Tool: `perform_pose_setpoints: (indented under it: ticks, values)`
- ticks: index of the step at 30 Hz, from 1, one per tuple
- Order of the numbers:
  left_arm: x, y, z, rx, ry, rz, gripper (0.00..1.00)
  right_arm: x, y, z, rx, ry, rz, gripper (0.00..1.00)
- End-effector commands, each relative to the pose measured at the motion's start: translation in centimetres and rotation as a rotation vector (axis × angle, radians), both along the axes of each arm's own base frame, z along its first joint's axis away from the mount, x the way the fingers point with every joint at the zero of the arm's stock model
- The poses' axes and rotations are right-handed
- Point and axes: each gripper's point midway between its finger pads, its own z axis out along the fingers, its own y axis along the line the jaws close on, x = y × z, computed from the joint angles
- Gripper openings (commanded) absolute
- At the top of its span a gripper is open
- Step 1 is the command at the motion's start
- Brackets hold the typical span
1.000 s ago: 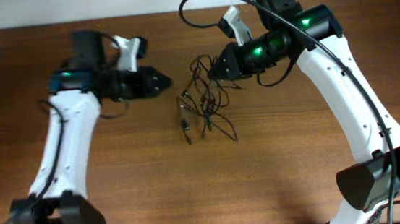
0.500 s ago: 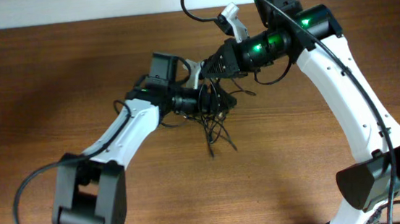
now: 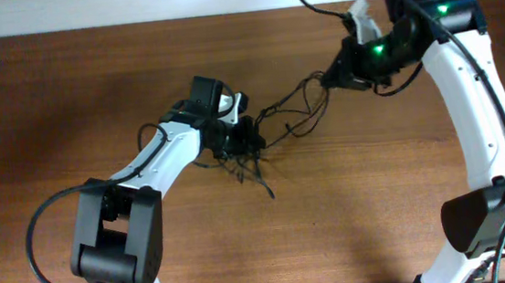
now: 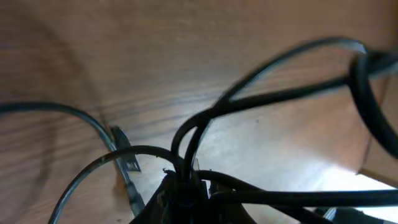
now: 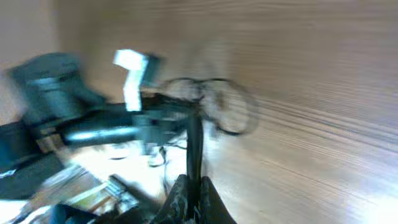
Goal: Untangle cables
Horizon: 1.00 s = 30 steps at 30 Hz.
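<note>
We judge the untangling to be under way but far from finished. The cables (image 3: 291,115) are drawn out between the two sets of jaws, with several thin black cords spanning the gap above the table (image 3: 91,82) in slack loops rather than as separate lines. The left gripper (image 3: 251,142) has its jaws closed down on the knotted part. In its wrist view a handful of cords converge right at the fingertips and fan away from them, so the clump sits in the jaws and just in front of them. A few loose ends trail onto the wood just beside those jaws, on the side away from the other arm. The right gripper (image 3: 329,75) is pinched shut on what looks like several cords bunched together, which run straight out from between its fingertips towards the left jaws, though that wrist view is too blurred to count strands. What seems done is the spreading of the bundle. What is left is the real work, since the cords near the left jaws cross and loop over one another and none lies free on its own. As for brands, labels or writing, we can read nothing on the cords, the arms or the table.
</note>
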Motion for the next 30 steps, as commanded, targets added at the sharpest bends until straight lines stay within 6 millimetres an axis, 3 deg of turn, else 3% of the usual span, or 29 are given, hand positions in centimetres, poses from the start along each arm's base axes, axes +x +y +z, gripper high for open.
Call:
perform_pose_setpoints:
  ticks: [1,4,6,8,11,16,17,18,19,20,22,24,26,30]
  values:
    - [1.3,1.9,3.0,0.073,-0.122,0.017,0.0,0.2,-5.0,-2.1,-0.28,0.008,-0.1,0.04]
    - [2.1,3.1,9.6,0.121,-0.275,0.038,0.0,-0.3,-8.1,-3.1,-0.449,0.05,-0.179,0.04]
    - [2.3,2.9,15.8,0.068,-0.423,0.053,0.0,-0.4,-8.0,-3.1,-0.448,0.053,-0.176,0.04]
    - [2.0,2.9,19.9,0.014,-0.514,0.082,0.01,-0.7,-7.7,-3.2,-0.446,0.061,-0.165,0.04]
    - [1.0,2.3,23.7,-0.066,-0.606,0.065,0.12,-1.0,-6.4,-3.2,-0.447,0.057,-0.131,0.04]
    - [0.4,2.0,24.3,-0.095,-0.611,0.045,0.14,-1.3,-4.9,-3.1,-0.418,0.055,-0.099,0.04]
    - [0.4,2.0,24.3,-0.095,-0.612,0.045,0.18,-1.3,-4.9,-3.1,-0.416,0.055,-0.098,0.04]
    - [0.4,2.0,24.3,-0.094,-0.611,0.045,0.53,-1.3,-4.9,-3.1,-0.416,0.055,-0.098,0.05]
    - [0.4,2.0,24.3,-0.094,-0.611,0.045,0.75,-1.3,-4.9,-3.1,-0.417,0.053,-0.095,0.19]
    - [0.4,2.0,24.3,-0.094,-0.611,0.045,0.89,-1.3,-4.9,-3.1,-0.417,0.052,-0.091,0.36]
    - [0.4,2.0,24.3,-0.094,-0.61,0.045,0.89,-1.3,-4.9,-3.1,-0.417,0.052,-0.092,0.47]
    - [0.3,2.1,23.9,-0.081,-0.597,0.049,0.83,-1.3,-4.9,-3.1,-0.418,0.052,-0.092,0.5]
    - [0.2,3.1,22.7,-0.015,-0.564,0.082,0.77,-1.3,-4.9,-3.1,-0.418,0.052,-0.092,0.5]
    - [-0.2,5.2,19.6,0.124,-0.473,0.118,0.76,-1.3,-4.9,-3.1,-0.418,0.052,-0.092,0.55]
